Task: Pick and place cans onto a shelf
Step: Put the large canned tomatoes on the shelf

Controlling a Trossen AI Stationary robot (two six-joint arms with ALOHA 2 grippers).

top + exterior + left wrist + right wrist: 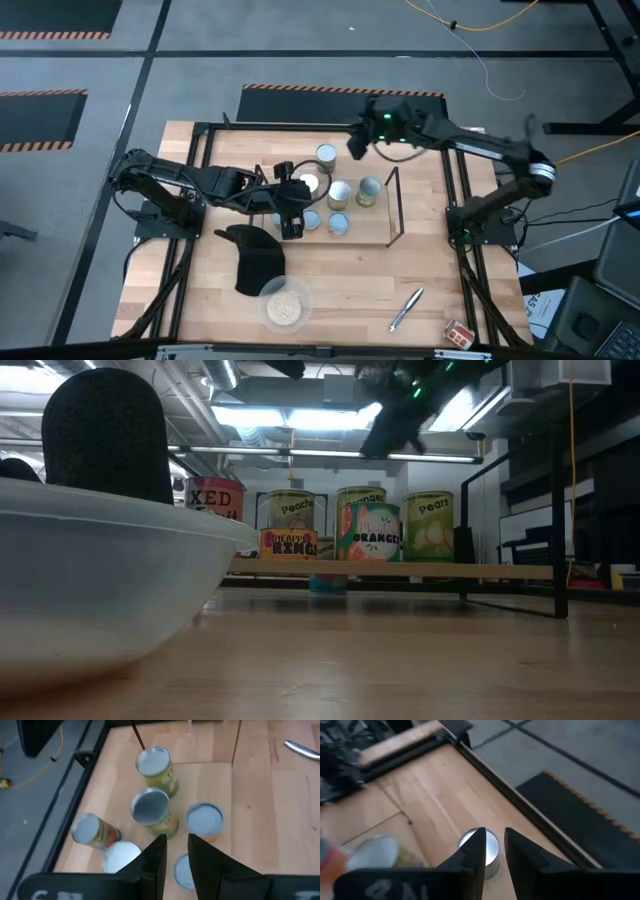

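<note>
The shelf (372, 226) stands mid-table with several cans on and around it, such as a silvery-topped one (340, 192) and a green-labelled one (368, 190). The low view shows labelled cans (375, 532) on the upper board (450, 570) and a blue one (328, 582) underneath. One can (326, 155) stands on the table by the shelf's far side. My left gripper (292, 226) is open above the shelf's left end, over a pale-blue can top (181, 870). My right gripper (357, 141) is open and empty, high above the far can (489, 848).
A clear bowl of pale grains (285, 307) and a black object (255, 262) lie near the front, left of centre. A silver pen (406, 308) and a small red box (459, 334) lie at the front right. The black metal frame (455, 200) borders the tabletop.
</note>
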